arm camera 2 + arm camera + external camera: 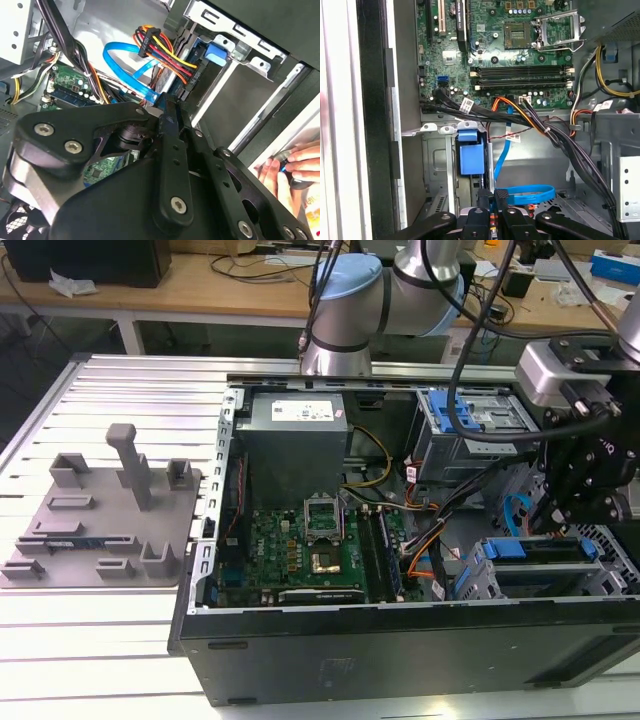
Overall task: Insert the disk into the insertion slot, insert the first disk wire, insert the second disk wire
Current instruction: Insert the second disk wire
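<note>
The gripper (492, 200) sits low inside the open computer case (400, 650), its fingers (170, 120) drawn narrow around what looks like the connector of the blue data cable (525, 194), though the contact is partly hidden. Just beside it, the disk (540, 570) in its blue carrier lies seated in the insertion slot (600, 575). The motherboard (310, 550) lies beyond.

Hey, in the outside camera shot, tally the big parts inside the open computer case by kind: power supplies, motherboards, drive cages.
Power supply: 1
Motherboard: 1
Drive cages: 2, the taller box with the blue latch and the low insertion slot
Total: 4
</note>
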`<state>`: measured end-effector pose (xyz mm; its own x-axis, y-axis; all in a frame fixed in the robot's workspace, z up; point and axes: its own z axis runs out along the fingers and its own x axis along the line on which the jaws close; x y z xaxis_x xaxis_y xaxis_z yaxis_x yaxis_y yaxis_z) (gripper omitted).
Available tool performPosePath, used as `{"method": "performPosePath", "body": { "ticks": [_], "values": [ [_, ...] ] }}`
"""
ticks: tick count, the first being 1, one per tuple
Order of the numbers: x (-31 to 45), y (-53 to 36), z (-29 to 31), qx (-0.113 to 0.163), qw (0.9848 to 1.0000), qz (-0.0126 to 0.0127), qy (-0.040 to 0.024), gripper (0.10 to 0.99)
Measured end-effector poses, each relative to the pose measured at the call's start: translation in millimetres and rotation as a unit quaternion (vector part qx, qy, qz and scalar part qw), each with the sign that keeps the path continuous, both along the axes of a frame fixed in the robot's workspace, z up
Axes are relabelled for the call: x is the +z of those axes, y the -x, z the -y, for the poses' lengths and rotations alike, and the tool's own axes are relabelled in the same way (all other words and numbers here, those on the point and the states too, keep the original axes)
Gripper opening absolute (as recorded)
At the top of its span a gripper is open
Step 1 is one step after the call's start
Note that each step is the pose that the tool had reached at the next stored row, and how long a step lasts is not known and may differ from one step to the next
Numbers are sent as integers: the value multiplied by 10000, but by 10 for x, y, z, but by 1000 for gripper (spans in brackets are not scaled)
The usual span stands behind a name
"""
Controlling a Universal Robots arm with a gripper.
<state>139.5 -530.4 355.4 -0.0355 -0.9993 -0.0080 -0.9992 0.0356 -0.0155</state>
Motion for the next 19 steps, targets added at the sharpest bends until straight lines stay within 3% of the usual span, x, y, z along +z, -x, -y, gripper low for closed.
{"method": "performPosePath", "body": {
  "ticks": [6, 19],
  "values": [
    [-8, -15, 43, 42, 10000, 0, -2, 161],
    [-38, -48, 50, 88, 10000, 0, -2, 161]
  ]
}}
